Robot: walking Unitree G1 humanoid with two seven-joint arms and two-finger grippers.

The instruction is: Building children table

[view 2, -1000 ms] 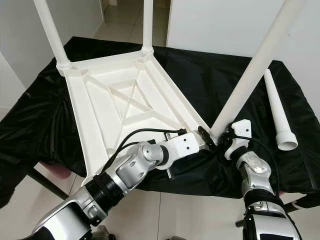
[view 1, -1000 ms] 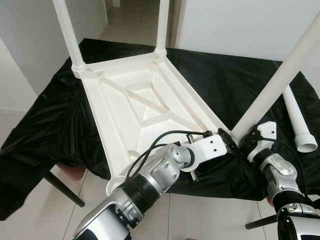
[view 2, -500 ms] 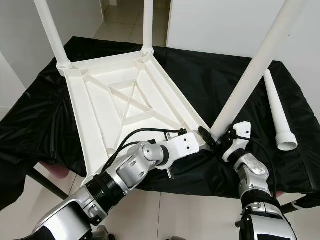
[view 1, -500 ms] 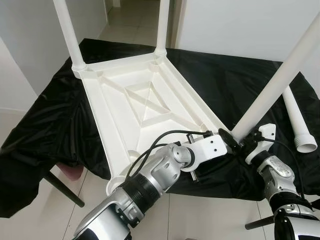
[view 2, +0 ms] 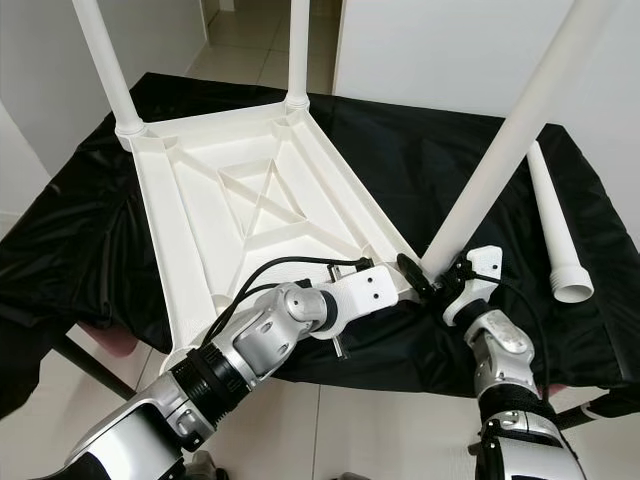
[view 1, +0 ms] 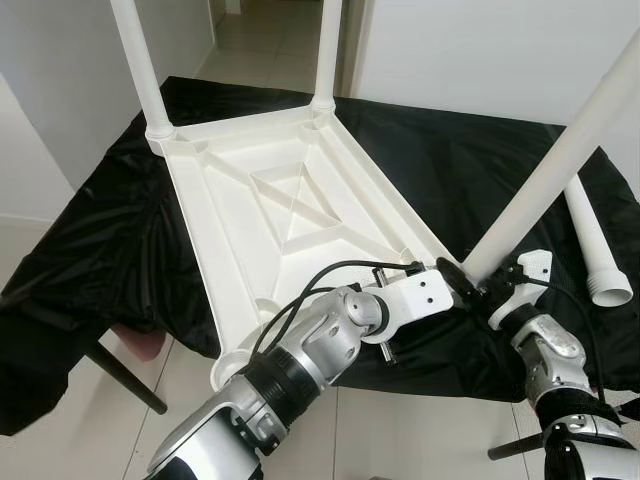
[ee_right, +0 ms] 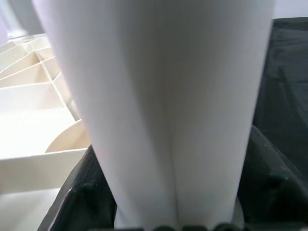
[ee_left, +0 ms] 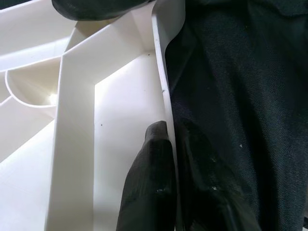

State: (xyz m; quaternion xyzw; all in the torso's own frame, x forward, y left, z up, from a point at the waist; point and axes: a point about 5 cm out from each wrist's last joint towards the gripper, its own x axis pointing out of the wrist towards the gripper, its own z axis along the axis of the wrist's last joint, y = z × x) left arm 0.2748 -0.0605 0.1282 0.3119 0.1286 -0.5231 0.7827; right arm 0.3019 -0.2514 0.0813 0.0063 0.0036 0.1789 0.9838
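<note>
A white plastic table top (view 1: 290, 205) lies upside down on a black cloth, with two white legs (view 1: 135, 65) standing in its far corners. A third white leg (view 1: 560, 160) rises tilted from the near right corner. My right gripper (view 1: 487, 283) is shut on the base of this leg (ee_right: 163, 110). My left gripper (view 1: 452, 277) is shut on the table top's rim (ee_left: 163, 72) at that same corner, its fingertips (ee_left: 154, 163) on either side of the thin wall.
A loose fourth white leg (view 1: 597, 245) lies on the black cloth (view 1: 450, 150) at the right. The cloth hangs over the front edge. A dark stand leg (view 1: 125, 375) reaches the tiled floor at the lower left. White walls stand behind.
The right wrist has turned slightly at the tilted leg's base. The left gripper stays on the rim.
</note>
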